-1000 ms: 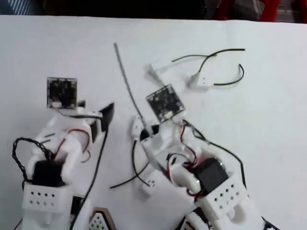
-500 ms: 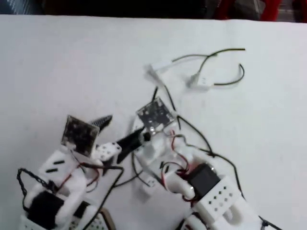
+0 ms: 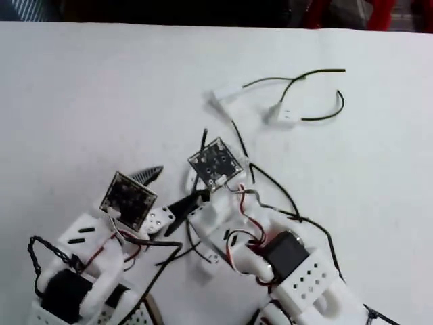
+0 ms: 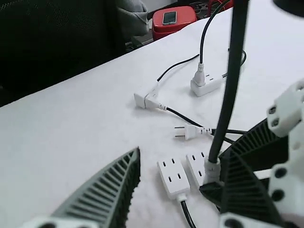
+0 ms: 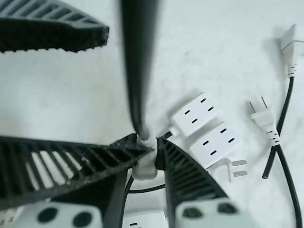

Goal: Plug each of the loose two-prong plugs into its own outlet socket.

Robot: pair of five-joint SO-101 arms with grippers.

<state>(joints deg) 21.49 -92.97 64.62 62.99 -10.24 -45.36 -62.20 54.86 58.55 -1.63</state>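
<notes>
Right jaws: the right gripper (image 5: pixel 153 147) is clamped shut on a small white two-prong plug (image 5: pixel 145 167), pinching its body where the black cord (image 5: pixel 137 71) leaves it. The prongs are hidden.
Left jaws: the left gripper (image 3: pixel 177 183) is spread wide and holds nothing, with one finger close beside the right gripper.
Held plug's place: just above the white table (image 3: pixel 81 88), near two white multi-outlet socket blocks (image 5: pixel 192 114) that lie side by side.
Loose plug: another white plug (image 5: pixel 263 118) lies flat just beyond the blocks, with its prongs bare.
Handling: probably light, hard, smooth plastic. The prongs look thin and bendable, and the cord seems springy enough to twist the plug.
Where to hold: the flat sides of the body, leaving the prongs free. The blocks look light and would likely slide unless pinned.
</notes>
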